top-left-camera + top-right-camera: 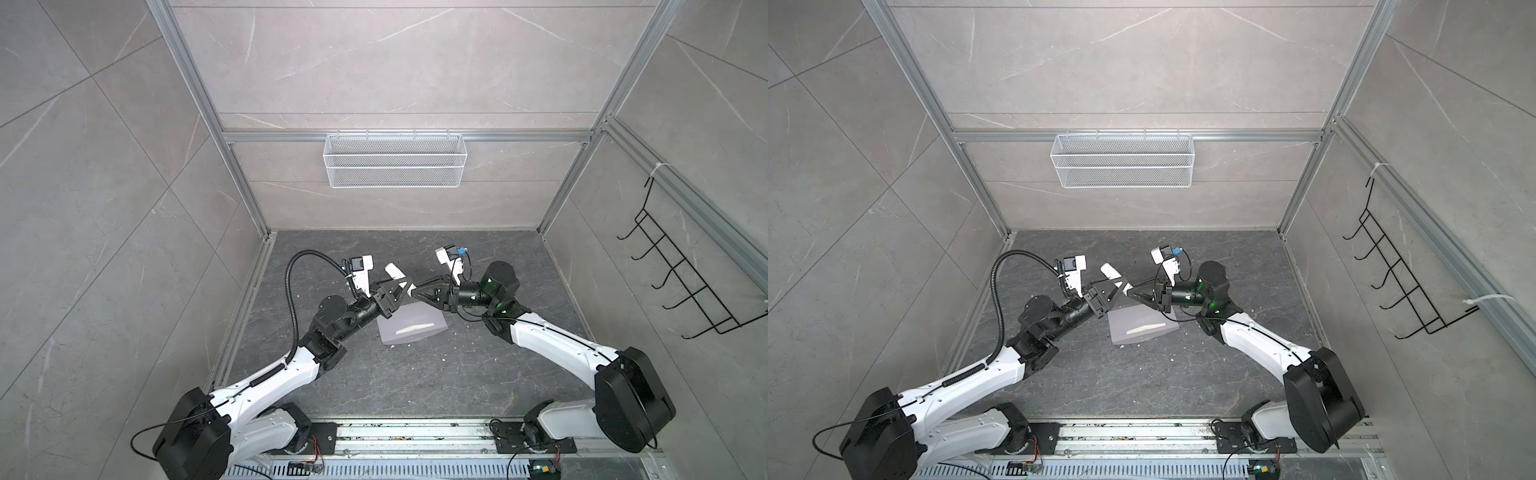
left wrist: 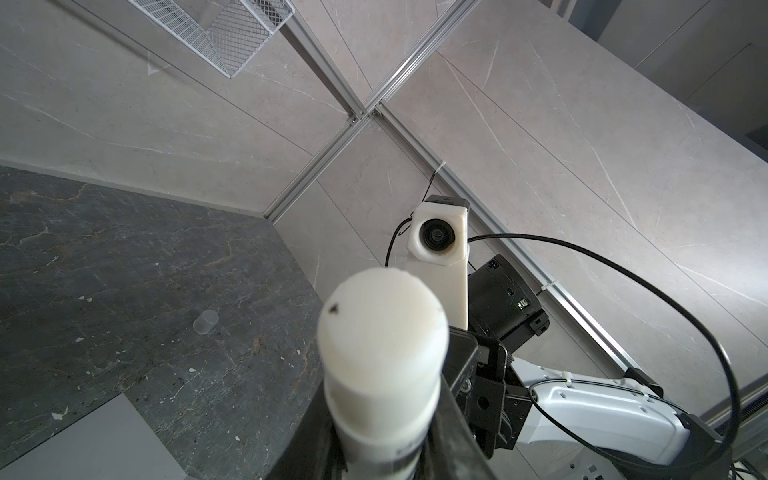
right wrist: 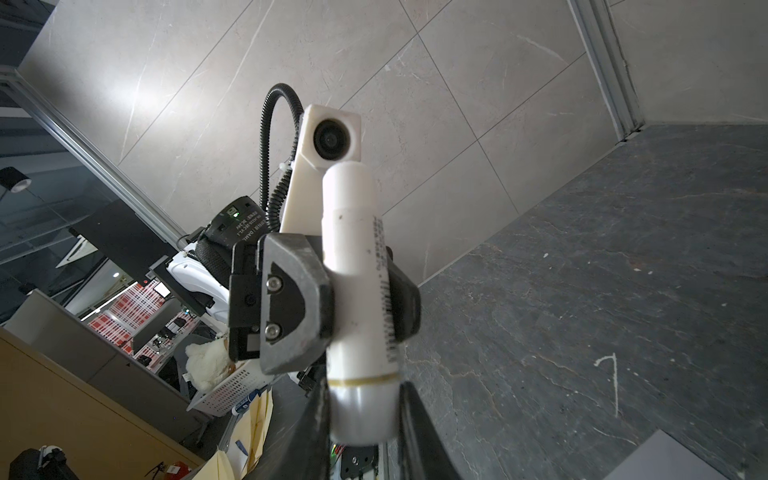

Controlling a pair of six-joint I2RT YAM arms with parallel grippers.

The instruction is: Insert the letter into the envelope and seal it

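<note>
I am working inside a lab test cell. An aluminium frame [image 1: 399, 136] is holding stone-look panels [image 1: 104, 166] around me on three sides, and a dark slab [image 1: 415, 374] is serving as my tabletop. A mesh basket [image 1: 395, 160] and a black hook rack [image 1: 688, 266] are hanging off the frame. My bases are sitting on a slotted rail [image 1: 415, 434] beside a bare circuit board [image 1: 542, 469] and loose wiring. Past the open front [image 3: 50, 208], my right wrist camera is catching an office: a tan desk [image 3: 62, 415], folders [image 3: 249, 419] and a plush toy [image 3: 205, 361].

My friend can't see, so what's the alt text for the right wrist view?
A white glue stick is gripped twice: the left gripper clamps its middle, the right gripper pinches its near end. Grey wall and dark table lie behind.
</note>
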